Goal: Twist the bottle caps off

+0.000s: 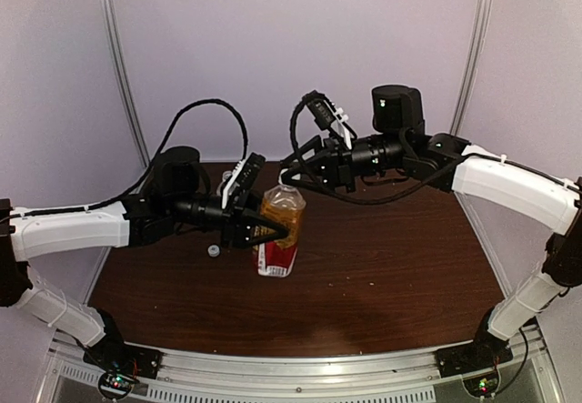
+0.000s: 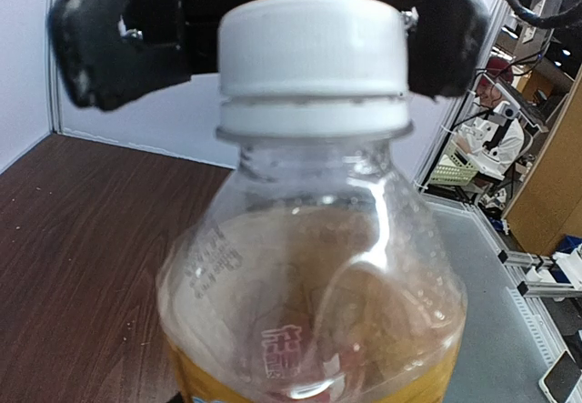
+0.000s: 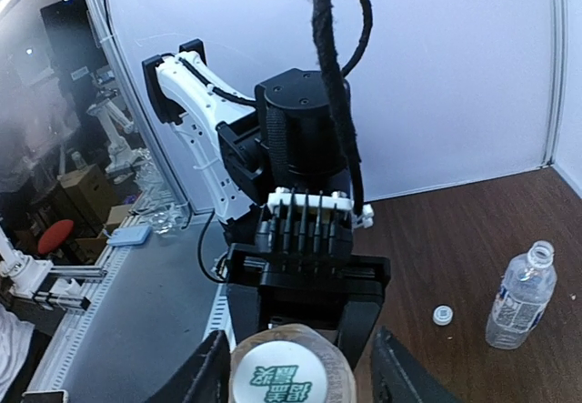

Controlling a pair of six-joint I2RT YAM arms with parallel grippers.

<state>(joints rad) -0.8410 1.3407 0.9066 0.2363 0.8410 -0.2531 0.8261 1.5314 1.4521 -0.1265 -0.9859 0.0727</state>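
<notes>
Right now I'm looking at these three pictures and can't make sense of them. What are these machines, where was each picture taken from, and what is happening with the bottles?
These are two robot arms bolted at a table's near edge. One picture looks down from above and behind them; the other two come from a small camera on each wrist. The left end effector grips the amber bottle around its body. The right end effector sits at that bottle's white cap, its fingers slightly apart on either side. Also on the table: a loose cap and a clear bottle with no cap on.
</notes>
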